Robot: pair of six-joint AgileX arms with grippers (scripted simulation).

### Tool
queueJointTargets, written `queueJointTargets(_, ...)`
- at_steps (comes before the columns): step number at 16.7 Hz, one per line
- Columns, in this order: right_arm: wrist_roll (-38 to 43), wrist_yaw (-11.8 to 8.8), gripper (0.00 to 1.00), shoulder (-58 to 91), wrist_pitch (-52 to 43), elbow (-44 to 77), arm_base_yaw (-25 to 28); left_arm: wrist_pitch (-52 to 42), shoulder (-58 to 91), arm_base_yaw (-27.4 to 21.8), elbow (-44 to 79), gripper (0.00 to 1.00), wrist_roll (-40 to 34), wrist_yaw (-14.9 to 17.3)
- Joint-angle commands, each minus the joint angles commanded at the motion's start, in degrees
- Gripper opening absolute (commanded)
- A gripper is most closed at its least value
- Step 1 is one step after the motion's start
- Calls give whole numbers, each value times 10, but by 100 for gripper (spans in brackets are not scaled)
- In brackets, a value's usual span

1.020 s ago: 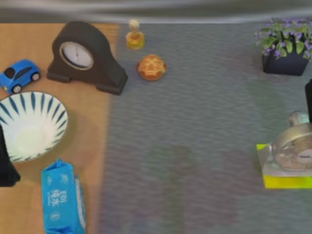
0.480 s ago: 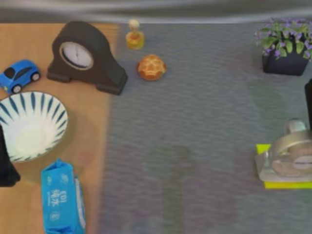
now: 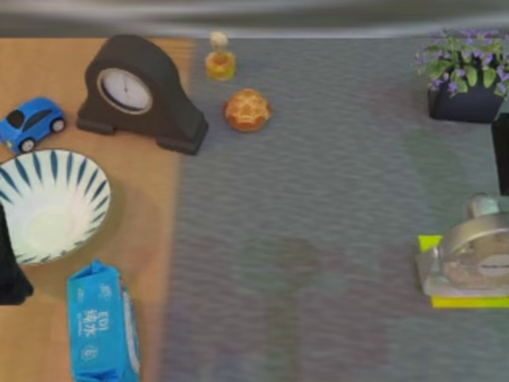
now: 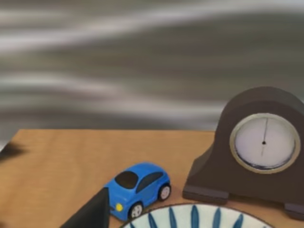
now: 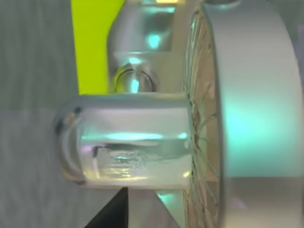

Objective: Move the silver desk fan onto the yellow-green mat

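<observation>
The silver desk fan (image 3: 473,255) stands on the yellow-green mat (image 3: 465,302) at the table's right edge, and its base covers most of the mat. In the right wrist view the fan's motor housing (image 5: 133,142) and wire grille fill the picture, with the mat (image 5: 95,42) behind them. My right arm (image 3: 502,155) hangs just behind the fan. Its gripper is open, and one dark fingertip (image 5: 116,211) shows beside the housing. My left arm (image 3: 8,274) is parked at the left edge with its gripper open and one fingertip (image 4: 92,213) in view.
A potted plant (image 3: 468,76) stands behind the fan. On the left are a dark mantel clock (image 3: 139,91), a blue toy car (image 3: 32,123), a striped bowl (image 3: 48,205) and a blue wipes pack (image 3: 102,326). A bun (image 3: 247,109) and a yellow bottle (image 3: 220,57) sit at the back.
The fan, tilted and raised a second ago, has come down upright onto the mat. Since then the right arm has drawn back while the fan stayed put. The left arm has not moved.
</observation>
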Motion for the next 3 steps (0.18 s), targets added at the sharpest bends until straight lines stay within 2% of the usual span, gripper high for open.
queueJointTargets(3,0,0,100,0,0,0,0,0,0,0,0,100,0,0)
